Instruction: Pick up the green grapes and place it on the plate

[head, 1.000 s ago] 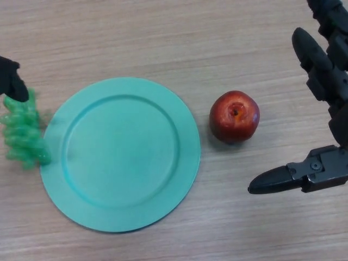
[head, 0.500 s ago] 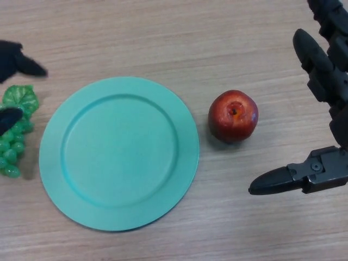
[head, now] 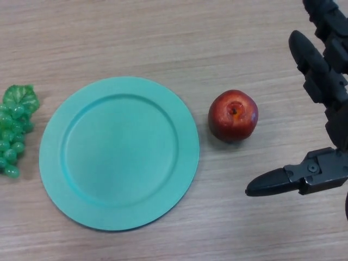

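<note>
One bunch of green grapes (head: pixel 13 130) lies on the wooden table (head: pixel 163 32) at the far left, just beside the plate (head: pixel 54 157), long axis running near-far, leaf at the far end. Plate holds nothing. Red apple (head: pixel 233 116) sits right of it. Right hand (head: pixel 321 92) at the right edge, fingers spread, holding nothing.

Quick count from my feed: I see one bunch of green grapes (head: pixel 13 130), one teal plate (head: pixel 119 153), one red apple (head: pixel 233 116), all on one wooden table (head: pixel 163 38). Only one robot hand (head: pixel 321 109) shows up, the right one. That's five things total, nothing doubled.
</note>
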{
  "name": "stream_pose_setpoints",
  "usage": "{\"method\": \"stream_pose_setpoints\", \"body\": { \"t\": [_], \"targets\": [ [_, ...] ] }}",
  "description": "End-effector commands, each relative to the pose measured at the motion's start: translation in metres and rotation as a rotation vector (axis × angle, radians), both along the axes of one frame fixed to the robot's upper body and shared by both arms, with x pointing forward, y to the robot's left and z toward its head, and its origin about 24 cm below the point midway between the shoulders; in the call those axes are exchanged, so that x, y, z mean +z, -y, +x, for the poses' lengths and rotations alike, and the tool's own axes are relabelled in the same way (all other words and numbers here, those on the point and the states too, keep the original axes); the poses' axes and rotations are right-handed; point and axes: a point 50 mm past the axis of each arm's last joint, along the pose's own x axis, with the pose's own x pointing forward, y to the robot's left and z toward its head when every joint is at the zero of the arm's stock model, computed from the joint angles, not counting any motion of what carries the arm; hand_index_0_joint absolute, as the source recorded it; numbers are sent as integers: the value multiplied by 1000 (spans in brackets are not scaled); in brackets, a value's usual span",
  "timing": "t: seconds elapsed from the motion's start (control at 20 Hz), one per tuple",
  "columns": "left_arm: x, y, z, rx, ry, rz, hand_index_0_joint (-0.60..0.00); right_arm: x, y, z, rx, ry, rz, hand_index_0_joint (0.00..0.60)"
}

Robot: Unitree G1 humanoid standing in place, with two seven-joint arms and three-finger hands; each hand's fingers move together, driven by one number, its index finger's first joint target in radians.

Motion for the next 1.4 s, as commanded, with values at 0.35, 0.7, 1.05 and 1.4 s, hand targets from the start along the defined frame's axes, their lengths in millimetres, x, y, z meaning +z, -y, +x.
{"method": "stream_pose_setpoints", "body": {
  "t": [0.35,0.7,1.05,1.4],
  "targets": [
    [10,-37,12,111,5,219,0,22,7,-9,-22,173,1,0],
    [-31,-39,40,71,-77,129,0,23,7,-7,-22,178,5,0],
    [-47,-34,46,8,-67,168,-447,23,4,-8,-17,180,4,0],
    [-44,-43,38,-10,143,291,-600,21,2,-13,6,176,18,0]
  ]
}}
